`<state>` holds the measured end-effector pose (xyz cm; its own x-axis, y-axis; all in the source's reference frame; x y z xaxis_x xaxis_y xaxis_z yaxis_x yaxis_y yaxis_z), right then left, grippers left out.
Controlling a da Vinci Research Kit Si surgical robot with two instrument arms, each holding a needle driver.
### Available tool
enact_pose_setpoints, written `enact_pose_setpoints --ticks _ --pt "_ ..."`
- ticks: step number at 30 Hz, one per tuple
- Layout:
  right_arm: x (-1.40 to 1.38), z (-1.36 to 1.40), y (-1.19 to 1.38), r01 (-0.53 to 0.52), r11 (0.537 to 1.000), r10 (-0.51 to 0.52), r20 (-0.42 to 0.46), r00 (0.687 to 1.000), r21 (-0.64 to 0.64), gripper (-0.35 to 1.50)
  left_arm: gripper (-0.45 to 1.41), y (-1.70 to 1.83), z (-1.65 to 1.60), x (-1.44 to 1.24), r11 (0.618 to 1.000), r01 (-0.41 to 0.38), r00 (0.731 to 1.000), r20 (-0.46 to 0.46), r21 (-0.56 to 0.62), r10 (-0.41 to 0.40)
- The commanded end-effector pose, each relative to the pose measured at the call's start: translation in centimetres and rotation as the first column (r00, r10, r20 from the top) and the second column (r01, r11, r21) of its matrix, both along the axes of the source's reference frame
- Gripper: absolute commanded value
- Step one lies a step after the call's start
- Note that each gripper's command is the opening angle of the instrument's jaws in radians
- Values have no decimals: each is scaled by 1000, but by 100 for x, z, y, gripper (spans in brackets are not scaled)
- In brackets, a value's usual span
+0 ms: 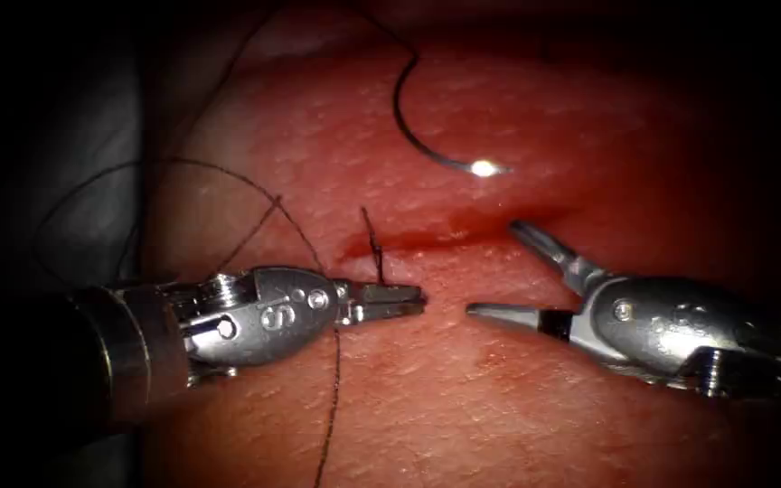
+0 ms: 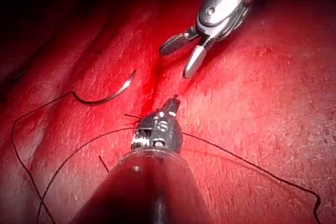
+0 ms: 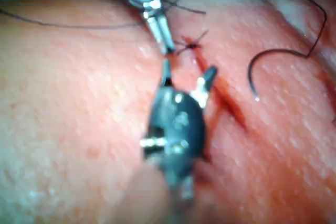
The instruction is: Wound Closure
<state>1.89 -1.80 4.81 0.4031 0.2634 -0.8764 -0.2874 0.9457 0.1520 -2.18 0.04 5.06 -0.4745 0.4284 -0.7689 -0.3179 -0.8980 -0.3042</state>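
While the needle (image 1: 427, 145) lies loose on the tissue (image 1: 517, 398) above the cut (image 1: 427, 237), held by neither tool, we see the left tool (image 1: 389, 302) just below the cut's left end with its jaws clenched, apparently on the thread (image 1: 332, 398) beside the short stitch ends (image 1: 374, 246) standing there; we cannot make out the strand between the tips for certain. The right tool (image 1: 508, 271) sits at the cut's right end with its jaws spread wide and holding nothing, one tip close to the wet red fluid (image 1: 409, 240) in the cut.

We judge the needle to be light, stiff and smooth, so it would likely swivel if pinched near either end; a hold on the body of the curve, back from the bright tip (image 1: 485, 168), looks safest and spares the point. The thread seems fine, limp and prone to fraying, so a flat, gentle grip suits it. The tissue looks soft and slick, liable to tear if bitten thinly at the edge.
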Motion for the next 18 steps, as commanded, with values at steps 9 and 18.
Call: enact_pose_setpoints --ticks 9,18 --pt "42 42 2 174 958 -190 -54 980 -227 84 -45 5 4 20 1000 -6 1000 8 -3 6" --pt "77 48 0 210 925 -236 -48 971 -316 86 -45 6 2 23 999 -34 998 47 3 34"
